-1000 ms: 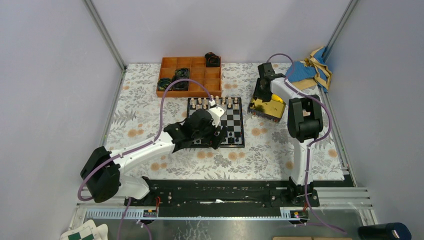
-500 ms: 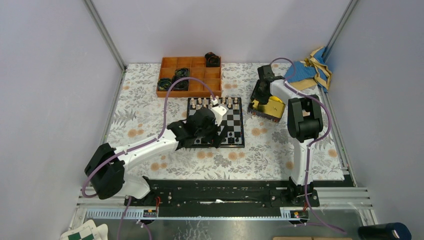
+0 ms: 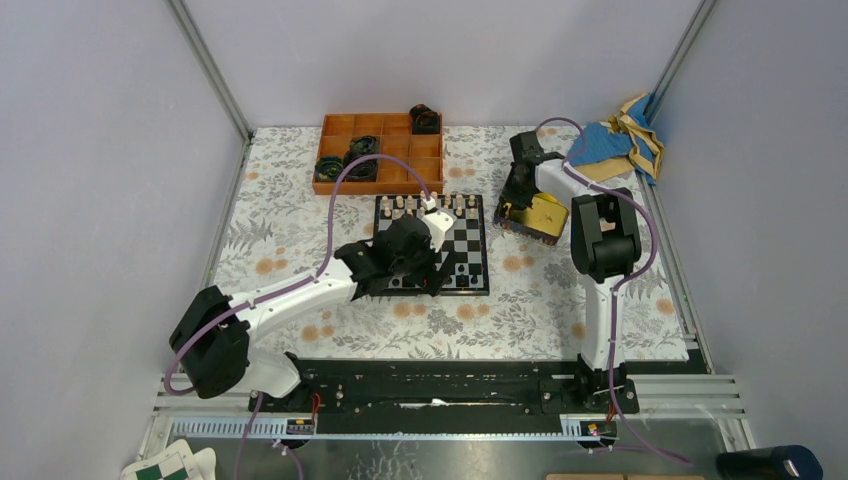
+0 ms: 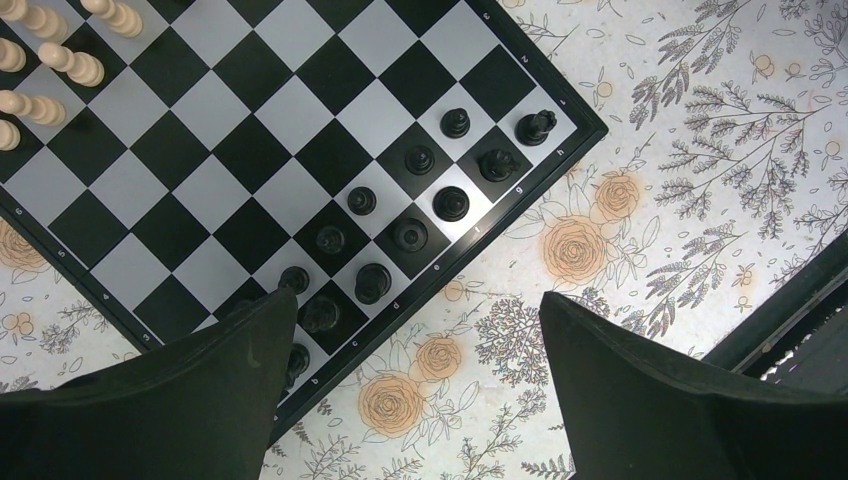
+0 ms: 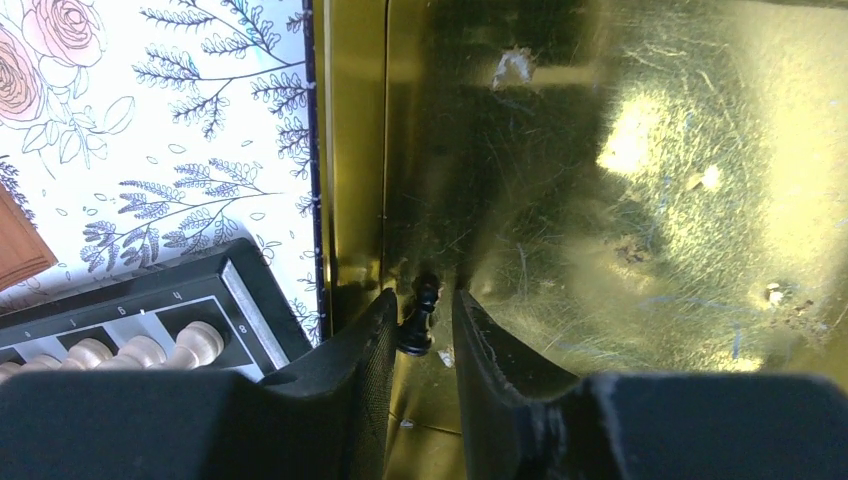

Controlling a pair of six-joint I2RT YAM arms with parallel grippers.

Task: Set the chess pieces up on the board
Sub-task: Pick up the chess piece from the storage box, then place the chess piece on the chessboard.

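Right wrist view: the right gripper [image 5: 425,300] straddles a black pawn [image 5: 420,320] in the gold box [image 5: 650,150], grip uncertain, bound for the board [image 4: 300,90]; the left gripper [image 4: 418,300] hovers there, wide open.

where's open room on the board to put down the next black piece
Middle rows of the board are bare, between the cream pieces and the black chess pieces. The near edge is crowded two rows deep; squares behind a finger of the left gripper are hidden.
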